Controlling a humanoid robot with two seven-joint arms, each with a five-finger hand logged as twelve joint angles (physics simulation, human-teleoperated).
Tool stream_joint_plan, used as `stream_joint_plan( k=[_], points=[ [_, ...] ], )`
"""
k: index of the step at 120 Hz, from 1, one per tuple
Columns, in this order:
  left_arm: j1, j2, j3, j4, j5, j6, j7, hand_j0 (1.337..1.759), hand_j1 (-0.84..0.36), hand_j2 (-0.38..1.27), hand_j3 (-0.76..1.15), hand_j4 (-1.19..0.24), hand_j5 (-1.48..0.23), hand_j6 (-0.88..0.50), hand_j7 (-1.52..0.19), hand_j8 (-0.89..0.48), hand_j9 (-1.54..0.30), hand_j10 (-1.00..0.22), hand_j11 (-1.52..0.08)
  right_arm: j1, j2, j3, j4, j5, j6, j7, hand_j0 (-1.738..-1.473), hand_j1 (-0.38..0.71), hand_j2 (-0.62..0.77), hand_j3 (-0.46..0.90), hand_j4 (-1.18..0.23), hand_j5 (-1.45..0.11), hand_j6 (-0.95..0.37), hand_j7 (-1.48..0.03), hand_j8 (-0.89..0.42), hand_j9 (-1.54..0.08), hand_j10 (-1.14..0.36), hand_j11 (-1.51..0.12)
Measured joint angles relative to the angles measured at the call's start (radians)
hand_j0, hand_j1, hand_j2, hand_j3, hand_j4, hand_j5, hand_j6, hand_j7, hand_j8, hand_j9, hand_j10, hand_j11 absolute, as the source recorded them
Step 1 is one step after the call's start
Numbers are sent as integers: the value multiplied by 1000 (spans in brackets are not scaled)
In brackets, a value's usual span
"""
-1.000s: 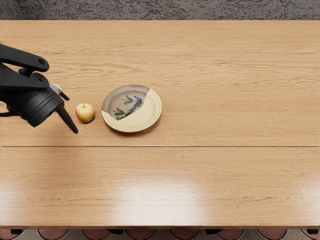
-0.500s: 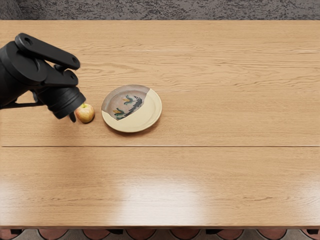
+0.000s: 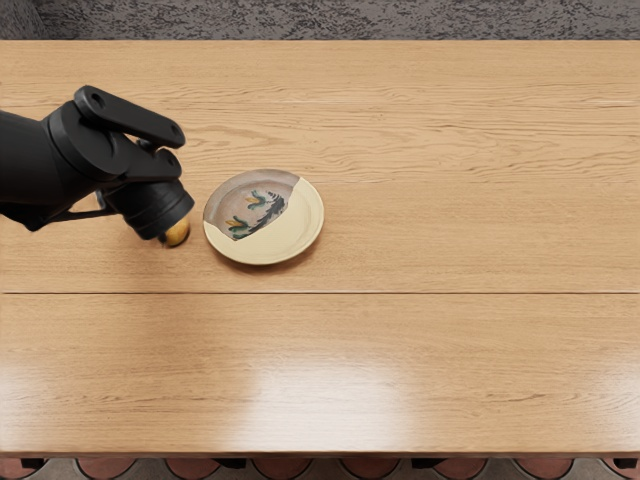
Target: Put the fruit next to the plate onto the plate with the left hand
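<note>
A humanoid robot's left arm reaches in from the left edge of the frame over a pale wooden bench. Its black robot hand is set directly above the fruit, a small yellow apple, left of centre.

Only a sliver of the apple shows, at the lower right of the hand's dark, rounded end. The rest is hidden beneath it. The arm's own bulk covers the grasping side in this downward, slanted view. It cannot be told whether the robot hand is open, closed or gripping the apple, or whether it touches the fruit at all.

The apple is just beside the plate, to its left, and not on it. A narrow strip of bare wood shows between the fruit and the plate's rim.

The plate is round and cream-coloured. A grey-brown patch across its upper left part carries a painted motif in teal and orange. It lies flat on the bench, slightly above the thin seam that runs straight across the boards from edge to edge.

A soft glare brightens the wood in the lower middle of the frame. A strip of dark grey, mottled ground shows along the top edge, beyond the bench.
</note>
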State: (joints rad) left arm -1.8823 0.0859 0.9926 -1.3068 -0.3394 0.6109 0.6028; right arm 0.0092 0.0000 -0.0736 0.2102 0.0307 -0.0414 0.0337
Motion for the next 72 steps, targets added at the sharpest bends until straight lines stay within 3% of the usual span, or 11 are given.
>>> stream_joint_plan(
  k=[72],
  points=[
    [121, -43, -57, 183, 1, -20, 8, 1658, 31, 54, 0, -267, -346, -267, -346, -267, -345, -267, -345, 0, 0, -1, 0, 0, 0, 0, -1658, -303, -8, 0, -38, -50, -38, -50, -38, -50, -38, -50]
  ],
)
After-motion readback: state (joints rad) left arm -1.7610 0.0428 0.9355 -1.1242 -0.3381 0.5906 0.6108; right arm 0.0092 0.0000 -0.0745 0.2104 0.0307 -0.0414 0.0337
